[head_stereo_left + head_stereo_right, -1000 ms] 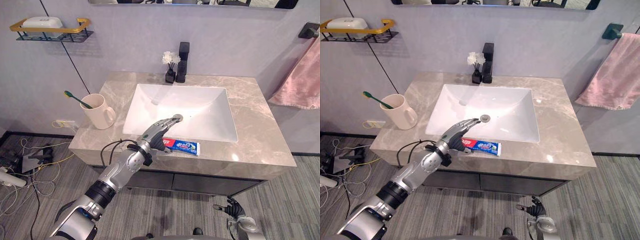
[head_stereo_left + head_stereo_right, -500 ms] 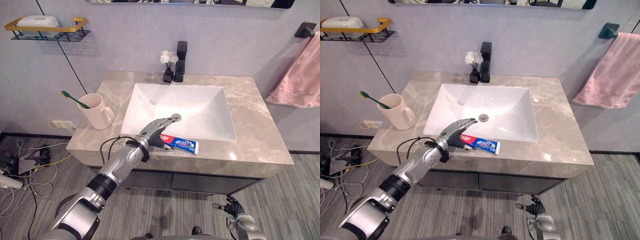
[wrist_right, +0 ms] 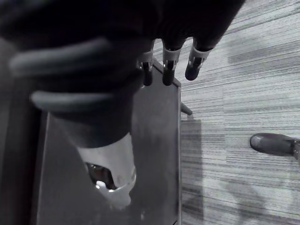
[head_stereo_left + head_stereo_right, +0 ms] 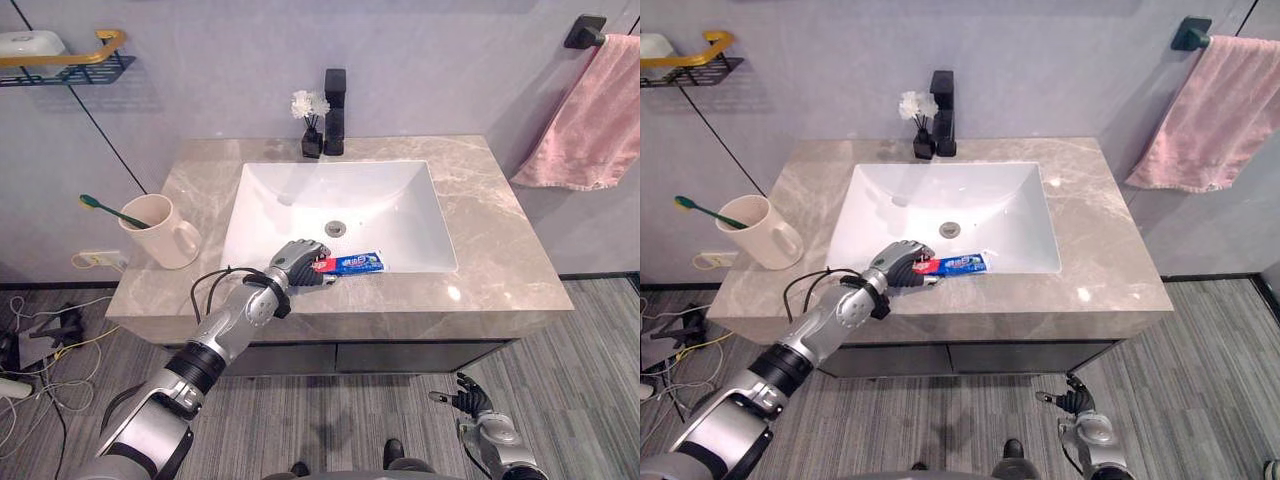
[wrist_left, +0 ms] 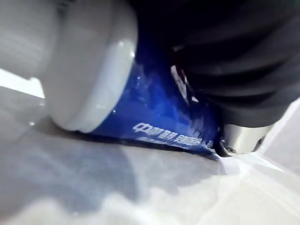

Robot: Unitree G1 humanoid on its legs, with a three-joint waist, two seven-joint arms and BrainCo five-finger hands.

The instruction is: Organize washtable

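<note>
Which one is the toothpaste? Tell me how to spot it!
Find the grey marble washtable with the white sink sunk into it. At the sink's front edge is the toothpaste tube, one end gripped by the robot's left hand. It is the only blue, red and white thing; the cup nearby is plain cream.

Black faucet (image 4: 335,105) stands at the back wall (image 4: 430,60), a white-flower diffuser (image 4: 311,140) just beside it. Pink towel (image 4: 585,120) hangs at right. Gold-railed shelf (image 4: 75,62) is mounted at left.

End of toothpaste tube (image 4: 352,264) hidden under left hand (image 4: 295,259), wall shelf (image 4: 75,65) cut by edge
</note>
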